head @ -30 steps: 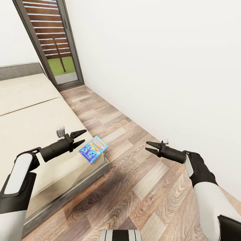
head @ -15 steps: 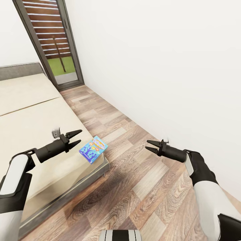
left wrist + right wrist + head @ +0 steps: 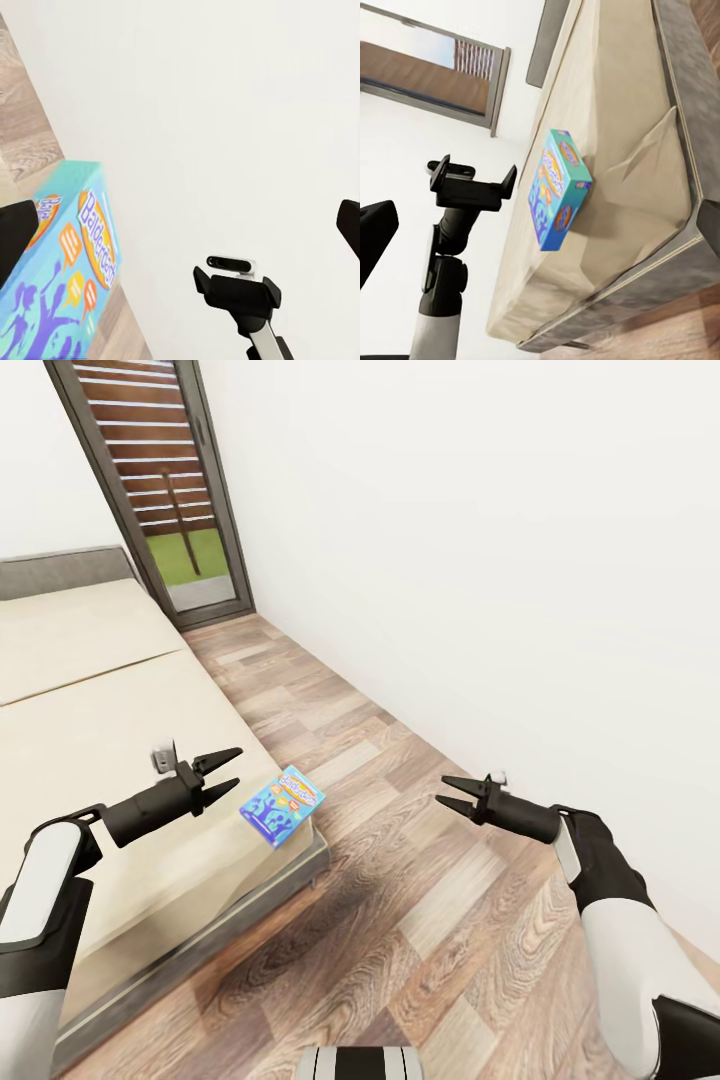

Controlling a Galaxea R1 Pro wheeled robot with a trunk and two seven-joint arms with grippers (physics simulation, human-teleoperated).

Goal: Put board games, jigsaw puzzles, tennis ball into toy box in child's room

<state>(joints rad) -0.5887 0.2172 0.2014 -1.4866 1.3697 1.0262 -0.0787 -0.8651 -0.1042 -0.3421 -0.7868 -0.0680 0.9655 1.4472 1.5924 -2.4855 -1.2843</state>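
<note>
A blue cartoon-printed board game [image 3: 282, 807] lies on the near corner of the bed [image 3: 90, 720], close to the mattress edge. My left gripper [image 3: 238, 767] hovers open over the mattress, just left of the box and a little above it. The left wrist view shows the box's printed face [image 3: 67, 285] close beside one finger. My right gripper [image 3: 440, 790] is open above the wood floor, well to the right of the box and pointing towards it. In the right wrist view the box [image 3: 556, 187] sits on the mattress [image 3: 645, 112] with the left gripper [image 3: 472, 187] beside it.
A white wall [image 3: 480, 560] runs along the right. A strip of wood-plank floor [image 3: 400, 920] lies between it and the bed's grey frame [image 3: 250, 905]. A dark-framed slatted window [image 3: 150, 480] stands at the far end, and the grey headboard [image 3: 60, 570] is at the back left.
My left gripper has drawn back a little to the left, away from the blue box. The box and the right gripper have hardly moved. The view has shifted slightly.
</note>
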